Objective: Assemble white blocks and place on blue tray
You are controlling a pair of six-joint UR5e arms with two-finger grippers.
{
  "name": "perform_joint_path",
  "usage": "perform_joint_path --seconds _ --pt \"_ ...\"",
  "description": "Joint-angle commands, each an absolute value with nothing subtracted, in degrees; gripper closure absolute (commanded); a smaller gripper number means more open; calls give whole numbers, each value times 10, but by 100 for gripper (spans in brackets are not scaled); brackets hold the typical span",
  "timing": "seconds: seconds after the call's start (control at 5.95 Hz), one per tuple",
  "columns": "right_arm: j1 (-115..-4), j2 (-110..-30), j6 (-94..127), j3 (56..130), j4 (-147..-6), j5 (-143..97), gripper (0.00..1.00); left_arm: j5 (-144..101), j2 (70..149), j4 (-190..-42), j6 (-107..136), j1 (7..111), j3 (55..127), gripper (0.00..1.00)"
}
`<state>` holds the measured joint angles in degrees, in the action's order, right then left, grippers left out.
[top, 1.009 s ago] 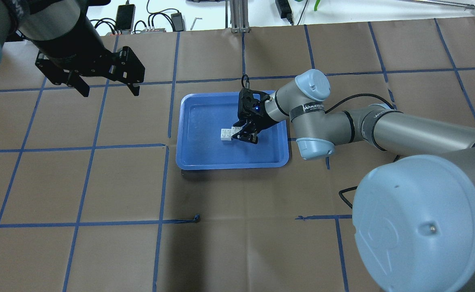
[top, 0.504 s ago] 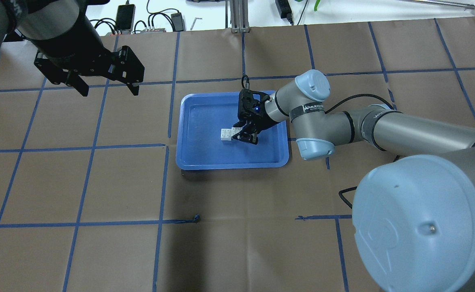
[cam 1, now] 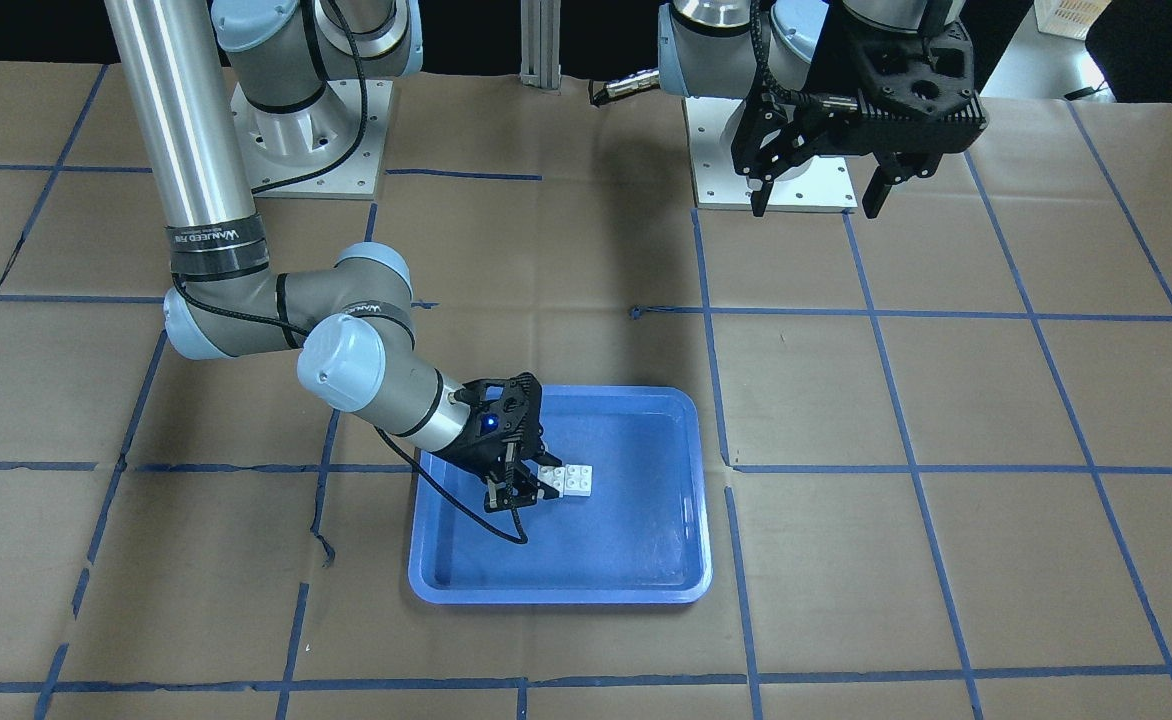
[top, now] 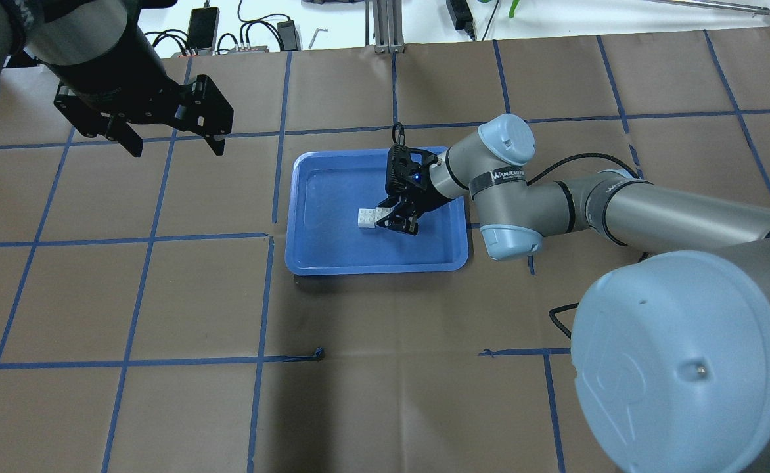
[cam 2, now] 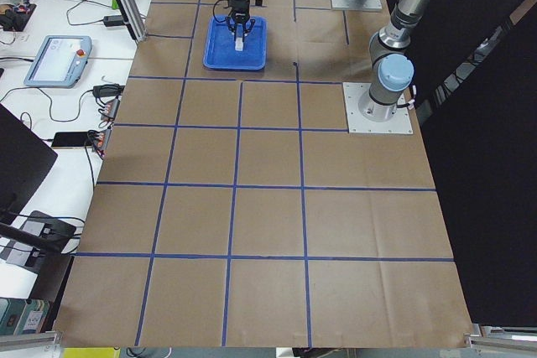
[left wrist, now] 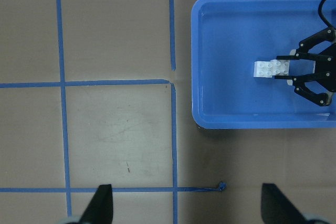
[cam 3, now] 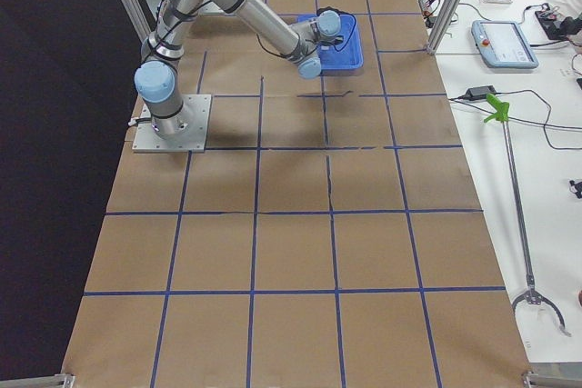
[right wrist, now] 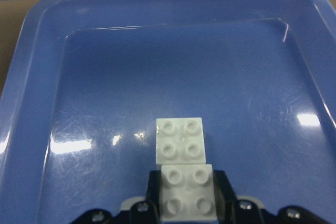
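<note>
Two white blocks (top: 366, 217) lie joined, offset end to end, on the floor of the blue tray (top: 332, 246). They also show in the front view (cam 1: 568, 480) and the left wrist view (left wrist: 271, 68). My right gripper (top: 388, 221) is low in the tray, shut on the nearer block (right wrist: 187, 198); the farther block (right wrist: 180, 140) sticks out beyond its fingertips. My left gripper (top: 178, 150) is open and empty, raised high over the table well to the left of the tray.
The tray (cam 1: 636, 560) sits mid-table on brown paper with a blue tape grid. A loose curl of tape (top: 319, 355) lies in front of it. Cables and devices (top: 204, 29) lie beyond the far edge. Both arm bases (cam 1: 791, 150) stand at the robot's side.
Almost nothing. My left gripper has not moved. The right gripper and the blocks stay in place in the tray.
</note>
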<state>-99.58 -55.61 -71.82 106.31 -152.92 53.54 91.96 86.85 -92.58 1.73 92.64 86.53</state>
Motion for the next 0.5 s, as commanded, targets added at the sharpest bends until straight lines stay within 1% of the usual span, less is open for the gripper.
perform_joint_path --seconds 0.0,0.34 --pt "-996 -556 -718 1067 -1529 535 60 920 867 -928 18 926 867 1" --pt "-996 -557 -718 1067 -1530 535 59 919 867 -928 18 927 867 1"
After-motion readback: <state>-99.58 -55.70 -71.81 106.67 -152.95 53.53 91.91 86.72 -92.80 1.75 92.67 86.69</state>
